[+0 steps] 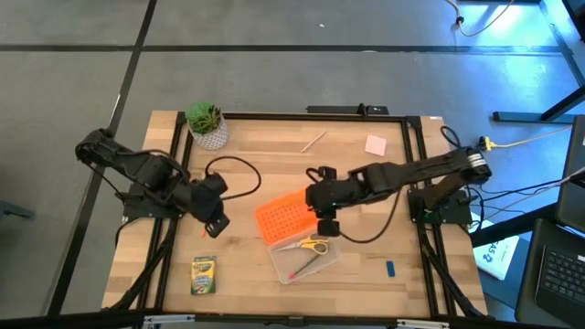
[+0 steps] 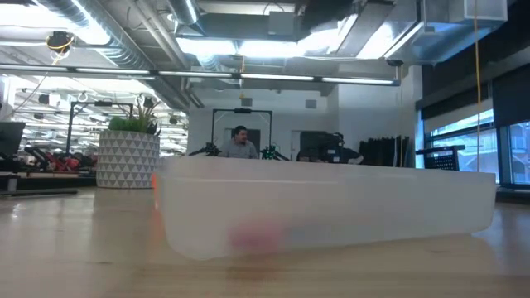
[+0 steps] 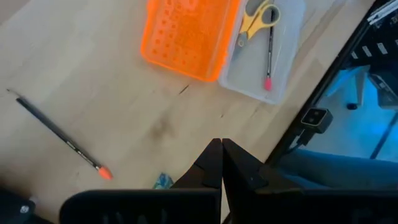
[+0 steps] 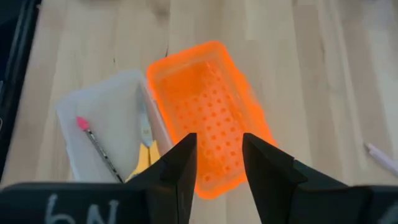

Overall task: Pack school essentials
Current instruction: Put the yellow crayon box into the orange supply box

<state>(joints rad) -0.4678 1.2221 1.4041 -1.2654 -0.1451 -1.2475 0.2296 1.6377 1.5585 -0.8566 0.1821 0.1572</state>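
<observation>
The clear case [image 1: 306, 259] lies open, holding yellow-handled scissors [image 1: 313, 243] and a red-tipped pencil [image 4: 96, 146]. Its orange perforated lid [image 1: 285, 219] lies flat beside it along one long edge. My right gripper [image 4: 217, 155] hangs open above the lid with nothing between its fingers. To the left of the lid, my left gripper [image 3: 221, 152] is shut on nothing, above bare table. A dark pencil [image 3: 59, 134] lies flat on the wood near it. Also on the table are the crayon box [image 1: 204, 274], blue eraser [image 1: 389, 268], pink note pad [image 1: 375, 143] and pale pencil [image 1: 313, 141].
A green potted plant [image 1: 206, 123] stands at the far left corner. Black rails [image 1: 416, 183] frame the tabletop. In the low view the case's clear wall [image 2: 331, 207] fills the foreground, and a person sits far off in the room behind.
</observation>
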